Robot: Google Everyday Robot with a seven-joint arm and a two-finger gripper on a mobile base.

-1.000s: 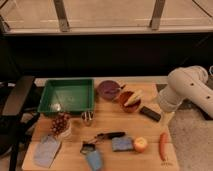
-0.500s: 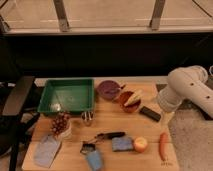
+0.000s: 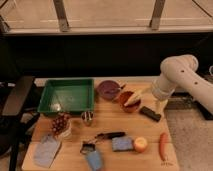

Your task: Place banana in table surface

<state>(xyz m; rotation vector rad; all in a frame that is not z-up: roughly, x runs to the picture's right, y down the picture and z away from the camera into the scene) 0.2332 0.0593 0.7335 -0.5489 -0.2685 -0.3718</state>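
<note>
The banana [image 3: 133,99] is pale yellow and lies in a small red bowl [image 3: 125,105] at the middle of the wooden table surface [image 3: 117,123]. My white arm [image 3: 176,77] reaches in from the right. My gripper [image 3: 150,114] is the pale part at its end, over the table just right of the red bowl and apart from the banana. I see nothing held in it.
A green tray [image 3: 67,95] stands at the back left, with a purple bowl [image 3: 107,89] beside it. Grapes [image 3: 60,122], a metal cup [image 3: 87,117], a black-handled tool [image 3: 107,135], a blue sponge [image 3: 121,144], an apple [image 3: 141,144] and a carrot [image 3: 163,145] lie in front. A dark chair [image 3: 17,97] stands at the left.
</note>
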